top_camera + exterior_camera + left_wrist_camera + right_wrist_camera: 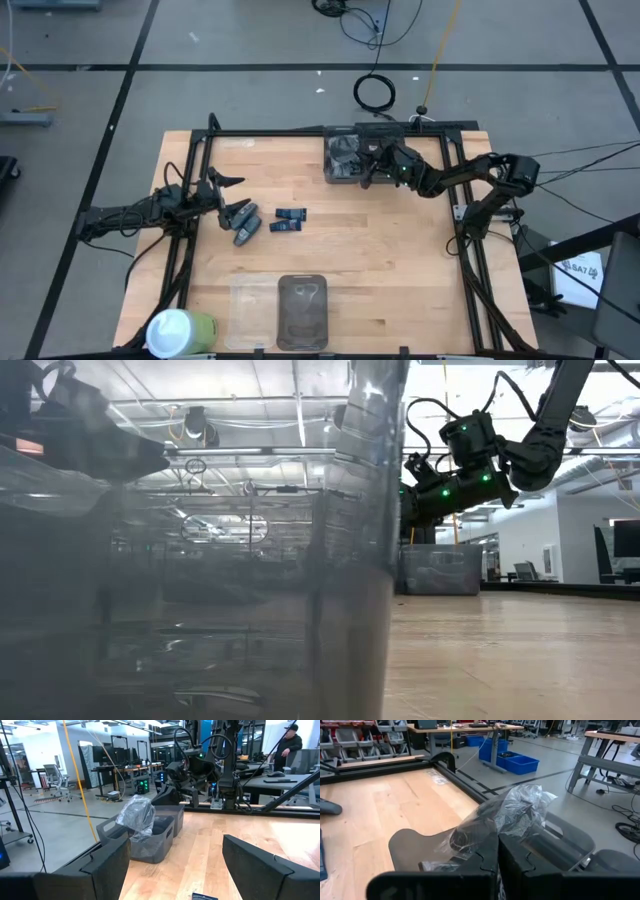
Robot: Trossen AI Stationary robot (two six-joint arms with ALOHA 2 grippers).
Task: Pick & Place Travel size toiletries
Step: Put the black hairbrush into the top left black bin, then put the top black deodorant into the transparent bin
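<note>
The right gripper [497, 851] pinched a crinkled clear plastic packet [512, 815] above the grey bin [345, 155], while the left gripper [228, 196] hung spread over the wooden table [380, 250].

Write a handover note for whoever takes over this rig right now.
Left pincer: open, empty, over the table's left side beside loose toiletries.
Right pincer: shut on a crinkled clear bag, over the grey bin at the table's far edge.
Toiletries: two grey bottles and dark blue packs lie mid-table.
Clear bins sit at the near edge; contents unclear.
Left: these loose items remain unplaced.
</note>
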